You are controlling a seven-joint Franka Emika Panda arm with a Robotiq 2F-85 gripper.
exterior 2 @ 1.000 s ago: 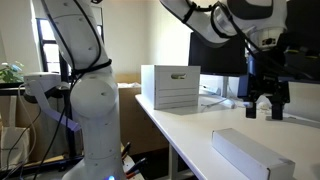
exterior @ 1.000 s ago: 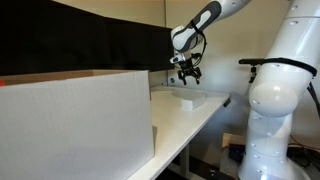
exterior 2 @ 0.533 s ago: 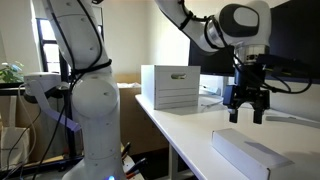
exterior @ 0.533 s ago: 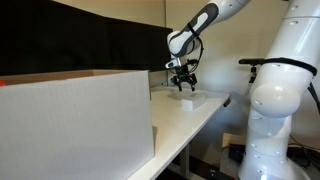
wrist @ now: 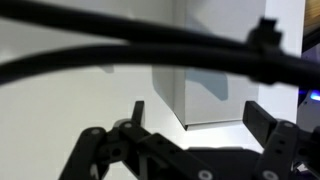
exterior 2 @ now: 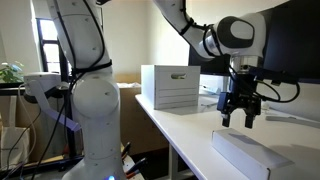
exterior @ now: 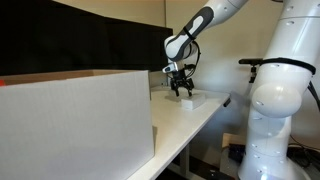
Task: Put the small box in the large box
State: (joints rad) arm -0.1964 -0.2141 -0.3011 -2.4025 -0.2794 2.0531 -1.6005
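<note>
The small box [exterior 2: 250,156] is a flat white rectangle lying on the white table [exterior 2: 185,135], and it also shows in an exterior view as the small box [exterior: 196,99]. My gripper [exterior 2: 236,118] hangs just above its near end, open, with nothing between its fingers. In the wrist view the small box [wrist: 215,60] fills the space ahead of the gripper [wrist: 200,118], with one of its corners between the two dark fingers [wrist: 262,118]. The large box [exterior: 75,122] has white sides and a brown top edge. It stands further along the table, seen as the large box [exterior 2: 170,88].
The robot's white base [exterior: 277,164] stands beside the table's edge. A dark screen [exterior: 100,45] runs behind the table. Black cables [wrist: 120,50] cross the top of the wrist view. A potted plant [exterior 2: 10,72] sits by the window.
The gripper has come down and moved over the small box's end, staying open. Neither box has moved.
</note>
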